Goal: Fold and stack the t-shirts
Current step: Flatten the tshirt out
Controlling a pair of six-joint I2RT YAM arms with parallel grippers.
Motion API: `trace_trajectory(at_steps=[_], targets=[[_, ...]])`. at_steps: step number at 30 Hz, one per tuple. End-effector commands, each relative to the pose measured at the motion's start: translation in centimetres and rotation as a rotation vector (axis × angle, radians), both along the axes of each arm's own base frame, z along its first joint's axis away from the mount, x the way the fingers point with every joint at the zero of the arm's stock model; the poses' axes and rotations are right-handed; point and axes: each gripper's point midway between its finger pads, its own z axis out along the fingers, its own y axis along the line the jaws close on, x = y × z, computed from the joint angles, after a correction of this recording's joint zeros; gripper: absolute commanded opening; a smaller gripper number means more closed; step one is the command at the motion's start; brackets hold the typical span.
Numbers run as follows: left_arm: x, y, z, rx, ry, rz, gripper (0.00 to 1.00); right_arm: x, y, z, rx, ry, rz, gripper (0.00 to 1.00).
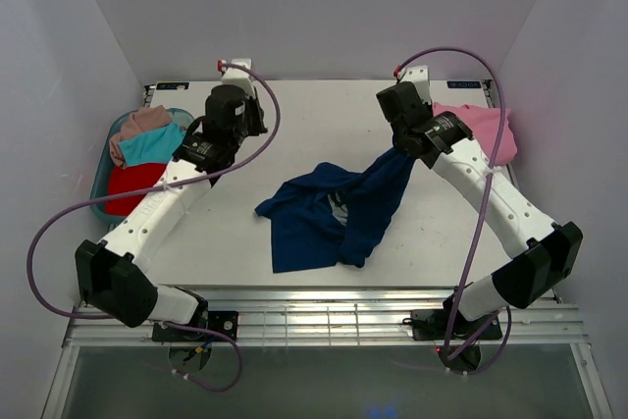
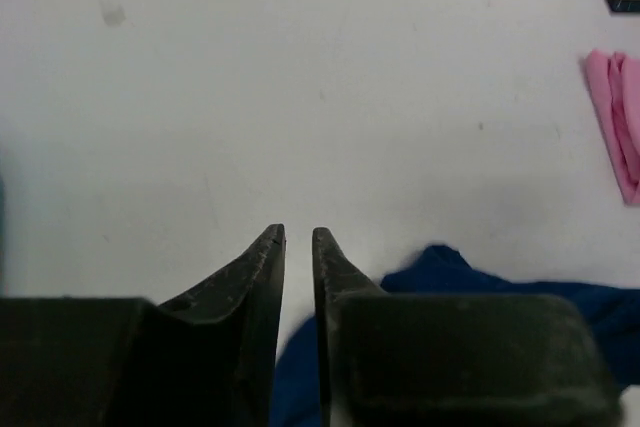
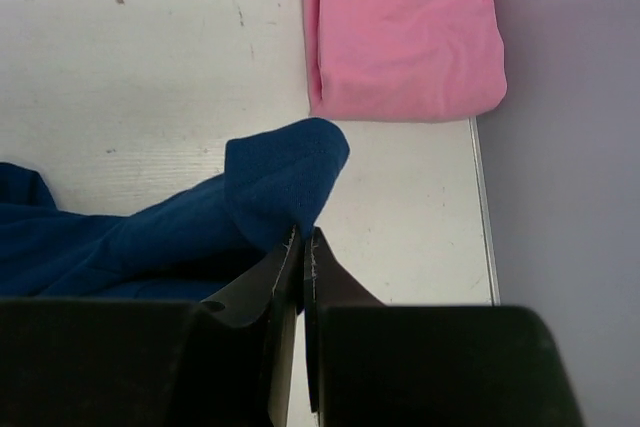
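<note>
The navy t-shirt [image 1: 334,213] lies crumpled at the table's middle, and one corner is lifted toward the back right. My right gripper [image 1: 402,151] is shut on that corner; in the right wrist view the navy cloth [image 3: 270,187] is pinched at the gripper's [image 3: 303,237] tips. A folded pink t-shirt [image 1: 483,127] [image 3: 400,37] lies at the back right corner. My left gripper [image 1: 255,117] hovers over bare table at the back left. The left gripper's [image 2: 298,237] fingers stand a narrow gap apart with nothing between them, and the navy cloth [image 2: 440,267] shows below and to their right.
A blue basin [image 1: 98,193] at the left edge holds red [image 1: 132,183], teal [image 1: 152,142] and dusty-pink [image 1: 142,123] t-shirts. The table's right edge [image 3: 482,217] runs close beside the pink t-shirt [image 2: 620,117], with the wall just beyond it.
</note>
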Motion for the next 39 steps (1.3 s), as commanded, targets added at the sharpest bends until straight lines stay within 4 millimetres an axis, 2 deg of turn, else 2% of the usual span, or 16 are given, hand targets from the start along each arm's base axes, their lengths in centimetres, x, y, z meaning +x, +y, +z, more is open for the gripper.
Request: trace_trajectory(at_steps=[1, 2, 3, 5, 6, 10, 14, 20, 28, 39], targets=[[-3.8, -0.3, -10.5, 0.059, 0.283, -0.077, 0.32, 1.4, 1.3, 2.0, 0.029, -0.054, 0.049, 0.08], [-4.6, 0.0, -11.8, 0.055, 0.316, -0.068, 0.45, 1.4, 1.4, 1.8, 0.033, -0.049, 0.052, 0.08], [-5.8, 0.5, -14.2, 0.065, 0.373, -0.064, 0.56, 1.3, 1.5, 1.4, 0.04, -0.041, 0.054, 0.08], [-7.3, 1.2, -15.7, 0.06, 0.423, -0.036, 0.61, 1.0, 1.7, 0.4, 0.049, -0.018, 0.062, 0.08], [-8.2, 1.7, -17.1, 0.076, 0.463, -0.025, 0.62, 0.9, 1.9, -0.1, 0.061, -0.007, 0.068, 0.08], [-10.4, 3.3, -20.0, 0.119, 0.563, 0.019, 0.63, 0.3, 2.2, -1.6, 0.085, 0.019, 0.079, 0.08], [-11.4, 3.6, -21.1, 0.112, 0.587, 0.026, 0.63, 0.0, 2.3, -2.7, 0.093, 0.044, 0.085, 0.08], [-13.1, 3.0, -23.7, 0.085, 0.679, -0.004, 0.63, -0.7, 2.3, -3.6, 0.108, 0.069, 0.085, 0.08], [-14.5, 3.4, -25.2, 0.088, 0.71, -0.004, 0.63, -1.5, 1.8, -4.2, 0.106, 0.083, 0.079, 0.08], [-13.5, 2.1, -25.8, 0.026, 0.667, -0.034, 0.62, -1.8, 1.5, -4.3, 0.108, 0.083, 0.076, 0.08]])
